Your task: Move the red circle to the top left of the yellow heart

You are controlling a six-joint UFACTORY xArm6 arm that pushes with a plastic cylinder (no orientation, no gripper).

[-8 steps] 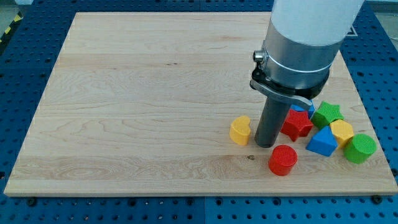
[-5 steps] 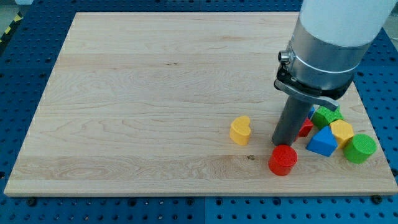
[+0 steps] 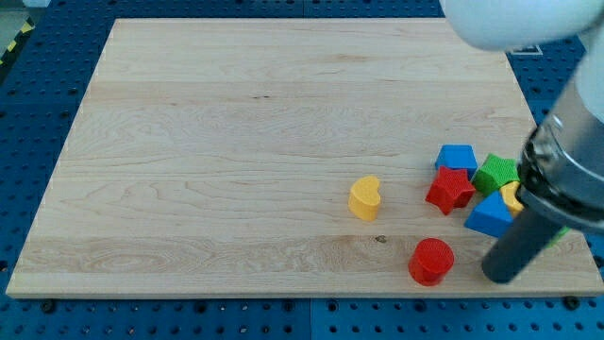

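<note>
The red circle [image 3: 431,261] lies near the board's bottom edge, right of centre. The yellow heart [image 3: 364,198] sits up and to the left of it, with a gap between them. My tip [image 3: 499,277] rests on the board to the right of the red circle, a short gap away and not touching it. The rod rises up to the right and hides part of the block cluster there.
A cluster lies at the right: a red star [image 3: 450,189], a blue block [image 3: 457,157], a green star [image 3: 495,174], a blue triangle [image 3: 488,216] and a yellow block [image 3: 511,196], partly hidden. The board's bottom edge [image 3: 283,295] is close below the red circle.
My tip has moved from between the yellow heart and the red star, rightward and down, to the right of the red circle. The red circle has moved a little down, toward the board's bottom edge; the other blocks have barely moved. The green cylinder is now hidden behind the rod.
</note>
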